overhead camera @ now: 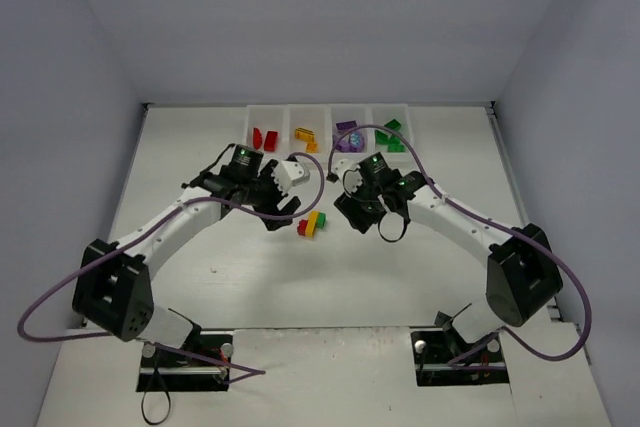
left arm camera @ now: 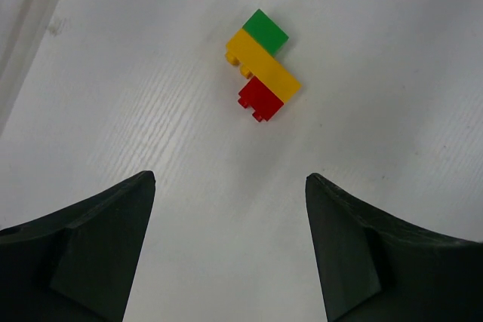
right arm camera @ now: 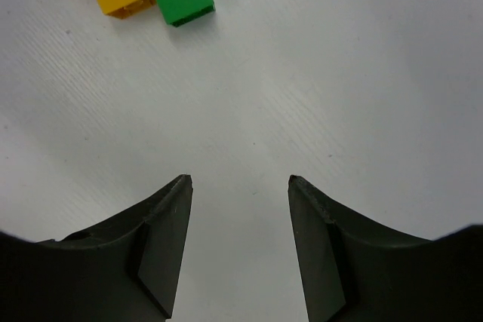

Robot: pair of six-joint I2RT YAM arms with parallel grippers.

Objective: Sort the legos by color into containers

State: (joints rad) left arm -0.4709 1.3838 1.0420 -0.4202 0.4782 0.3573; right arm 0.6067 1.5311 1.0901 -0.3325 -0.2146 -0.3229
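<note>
- left gripper (left arm camera: pixel 230 180): open, its jaws spread wide with nothing between them, only bare table (overhead camera: pixel 250 277) showing in the gap. it sits left of the middle of the table, pointing toward the clump.
- clump of bricks (overhead camera: pixel 311 224): one red, one yellow and one green brick joined together, with the yellow one in the middle. it lies on the table between the two grippers, apart from both and nearer than the bins. in the left wrist view it lies just beyond the fingertips.
- right gripper (right arm camera: pixel 239 182): open and empty, with bare table between its jaws. it sits just right of the clump, which shows only at the top left edge of its wrist view.
- row of bins (overhead camera: pixel 329 115): four joined side by side at the far edge of the table.
- the leftmost bin holds red bricks (overhead camera: pixel 265 138), the next yellow-orange bricks (overhead camera: pixel 305 136), the third purple bricks (overhead camera: pixel 347 137) and the rightmost green bricks (overhead camera: pixel 390 137).
</note>
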